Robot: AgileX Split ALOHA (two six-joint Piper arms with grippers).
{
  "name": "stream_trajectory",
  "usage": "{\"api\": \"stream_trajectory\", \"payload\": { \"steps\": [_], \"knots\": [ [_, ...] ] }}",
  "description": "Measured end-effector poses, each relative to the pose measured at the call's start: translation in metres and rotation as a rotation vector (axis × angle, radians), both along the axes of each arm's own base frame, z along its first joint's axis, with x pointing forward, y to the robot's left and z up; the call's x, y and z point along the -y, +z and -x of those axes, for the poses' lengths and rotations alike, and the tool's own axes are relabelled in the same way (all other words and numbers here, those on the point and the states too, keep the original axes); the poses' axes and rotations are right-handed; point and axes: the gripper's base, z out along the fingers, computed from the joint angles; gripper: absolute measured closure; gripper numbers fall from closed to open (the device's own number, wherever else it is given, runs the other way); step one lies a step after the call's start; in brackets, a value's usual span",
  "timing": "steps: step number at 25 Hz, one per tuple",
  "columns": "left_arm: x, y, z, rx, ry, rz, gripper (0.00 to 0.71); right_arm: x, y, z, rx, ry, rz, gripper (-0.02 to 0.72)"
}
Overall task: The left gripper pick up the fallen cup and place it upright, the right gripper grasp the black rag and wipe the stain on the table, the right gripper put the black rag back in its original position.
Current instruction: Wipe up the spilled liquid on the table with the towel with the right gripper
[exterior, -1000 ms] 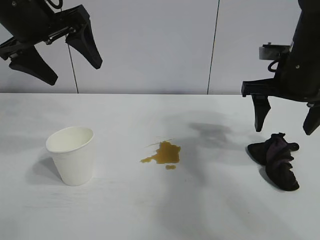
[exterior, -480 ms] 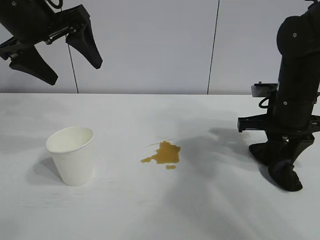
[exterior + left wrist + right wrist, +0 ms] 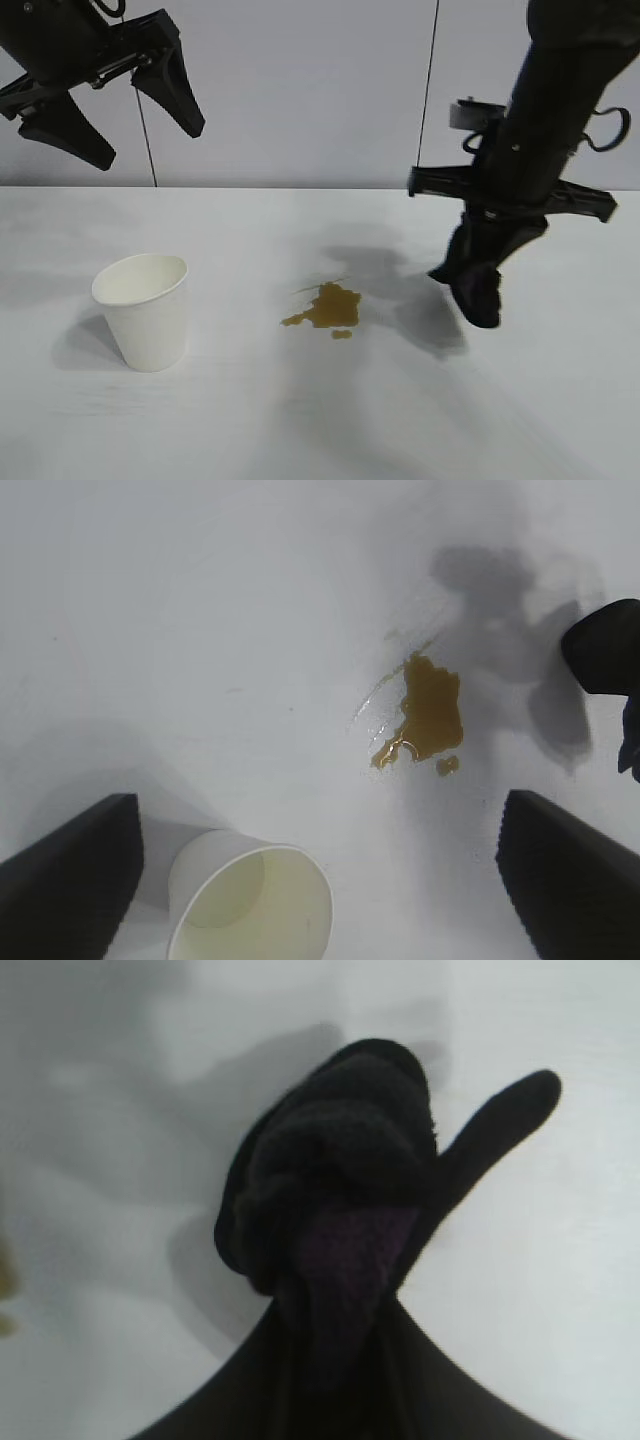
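The white paper cup (image 3: 146, 310) stands upright on the left of the table (image 3: 320, 420), also in the left wrist view (image 3: 252, 905). My left gripper (image 3: 112, 105) hangs open and empty high above it. The yellow-brown stain (image 3: 328, 307) lies at the table's middle and shows in the left wrist view (image 3: 428, 712). My right gripper (image 3: 488, 250) is shut on the black rag (image 3: 478, 280) and holds it hanging just above the table, right of the stain. In the right wrist view the rag (image 3: 340, 1200) bunches out from between the fingers, a purple fold showing.
A grey wall with a dark vertical seam (image 3: 430, 95) stands behind the table. The rag's shadow (image 3: 432, 325) falls on the table between the stain and the rag.
My right gripper came down on the rag at the right, shut on it, lifted it and carried it left toward the stain. The left gripper and the cup have not moved.
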Motion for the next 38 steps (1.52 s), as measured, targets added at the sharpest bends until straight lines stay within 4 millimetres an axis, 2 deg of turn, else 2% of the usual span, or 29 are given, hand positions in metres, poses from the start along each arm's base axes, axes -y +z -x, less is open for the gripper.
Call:
{"api": "stream_trajectory", "payload": {
  "steps": [6, 10, 14, 22, 25, 28, 34, 38],
  "knots": [
    [0.000, 0.000, 0.000, -0.003, -0.002, 0.000, 0.017, -0.038, -0.043, 0.011, -0.037, 0.084, 0.020, 0.603],
    [0.000, 0.000, 0.001, -0.011, -0.006, -0.001, 0.017, -0.037, -0.060, 0.009, -0.053, 0.068, 0.037, 0.603],
    [0.000, 0.000, 0.001, -0.013, -0.007, -0.001, 0.017, -0.020, -0.064, -0.003, -0.037, 0.010, 0.079, 0.603],
    [0.000, 0.000, 0.001, -0.015, -0.008, -0.001, 0.017, 0.043, -0.063, -0.031, -0.030, -0.103, 0.197, 0.603],
    [0.000, 0.000, 0.001, -0.015, -0.008, -0.001, 0.017, 0.050, -0.062, -0.033, -0.043, -0.128, 0.194, 0.603],
    [0.000, 0.000, 0.001, -0.015, -0.008, -0.001, 0.017, 0.036, -0.061, -0.026, -0.060, -0.107, 0.173, 0.603],
    [0.000, 0.000, 0.001, -0.015, -0.008, -0.001, 0.017, -0.038, -0.063, 0.007, -0.039, 0.039, 0.093, 0.603],
    [0.000, 0.000, 0.002, -0.016, -0.008, -0.001, 0.017, -0.064, -0.065, 0.020, -0.013, 0.099, 0.066, 0.603]
  ]
}}
